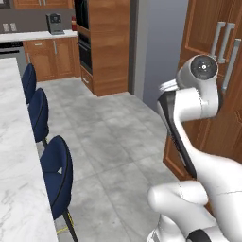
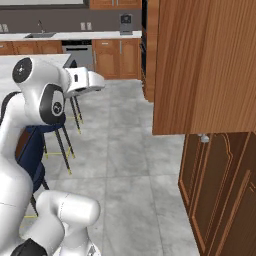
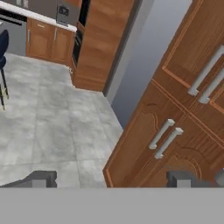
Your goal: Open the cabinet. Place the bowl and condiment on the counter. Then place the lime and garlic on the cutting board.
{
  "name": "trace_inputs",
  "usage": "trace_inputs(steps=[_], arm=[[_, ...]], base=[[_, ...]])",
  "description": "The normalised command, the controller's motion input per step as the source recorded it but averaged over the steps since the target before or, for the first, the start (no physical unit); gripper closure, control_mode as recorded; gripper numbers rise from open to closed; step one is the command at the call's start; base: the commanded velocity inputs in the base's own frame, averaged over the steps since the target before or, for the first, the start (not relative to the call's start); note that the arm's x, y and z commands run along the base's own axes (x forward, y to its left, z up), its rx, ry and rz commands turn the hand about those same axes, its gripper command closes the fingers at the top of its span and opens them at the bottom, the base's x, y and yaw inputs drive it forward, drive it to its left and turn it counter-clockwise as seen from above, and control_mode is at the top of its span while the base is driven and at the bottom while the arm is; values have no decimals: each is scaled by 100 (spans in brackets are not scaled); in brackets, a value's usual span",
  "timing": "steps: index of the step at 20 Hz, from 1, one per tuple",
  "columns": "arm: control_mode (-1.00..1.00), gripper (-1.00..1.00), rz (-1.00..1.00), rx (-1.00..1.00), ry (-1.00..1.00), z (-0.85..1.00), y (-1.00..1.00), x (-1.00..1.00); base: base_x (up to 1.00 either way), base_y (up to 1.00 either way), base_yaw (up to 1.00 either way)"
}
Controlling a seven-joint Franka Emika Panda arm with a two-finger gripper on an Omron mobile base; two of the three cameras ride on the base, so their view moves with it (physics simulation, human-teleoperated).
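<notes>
The cabinet [image 3: 183, 105] is a tall reddish-brown cupboard on the right of the hand view. Its flat-panelled upper doors, with long grey bar handles [image 3: 205, 74], are shut, as are the arched lower doors below them. It also fills the right side of the right base view as the cabinet [image 2: 205, 65], and its handles [image 1: 226, 40] appear at the upper right of the left base view. My gripper [image 3: 113, 179] is open, fingertips [image 3: 41, 179] wide apart with nothing between them, a short way from the doors. The white marble counter [image 1: 14, 142] runs along the left. Bowl, condiment, lime, garlic and cutting board are hidden.
Three blue bar stools [image 1: 40, 113] stand along the counter's edge. A wooden oven tower [image 1: 101, 42] and a back worktop with a coffee machine [image 1: 56, 23] lie at the far end. Grey tiled floor [image 1: 108, 142] stretches between the stools and the cupboard.
</notes>
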Motion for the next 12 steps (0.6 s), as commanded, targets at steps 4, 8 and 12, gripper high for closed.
trace_inputs(steps=[4, 8, 12], arm=[[-100, -100, -17, 0, 1, 47, 0, -100], [-100, -100, -16, 0, 18, 66, 0, -100], [-100, -100, -11, 0, 21, 27, 0, -100]], base=[[0, 0, 0], [0, 0, 0], [0, 0, 0]])
